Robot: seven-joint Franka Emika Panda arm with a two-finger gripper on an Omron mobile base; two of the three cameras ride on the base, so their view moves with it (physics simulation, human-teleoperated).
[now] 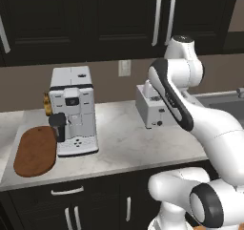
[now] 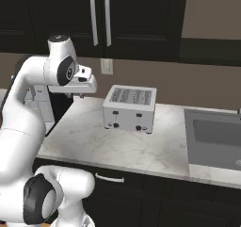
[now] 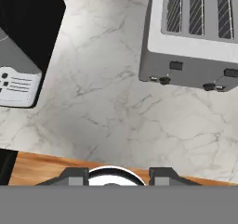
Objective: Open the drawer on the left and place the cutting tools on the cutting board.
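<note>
Left base view: the board (image 1: 35,151) is seen as a flat oval slab of reddish-brown wood, lying flat at the left end of the marble counter (image 1: 128,143), its right edge touching or just beside the base of the coffee machine (image 1: 72,110). Nothing is seen lying on the board. Below the counter's front edge, under the board and the machine, the drawer (image 1: 66,191) is seen as a shallow black front with one short horizontal silver bar handle; it sits flush with the cabinet fronts around it, closed. A second black front with a like handle (image 2: 109,178) is seen in the right base view under the toaster. The toaster (image 2: 130,108) is set well to the right of the coffee machine, near the back wall, with the sink (image 2: 214,134) farther right. The arm is raised over the counter between machine and toaster. In the hand view the gripper (image 3: 110,177) is pointed down at bare marble, with the two finger tips (image 3: 74,176) seen apart at the bottom edge and nothing held between them; the jaws are parted, gripping nothing.
</note>
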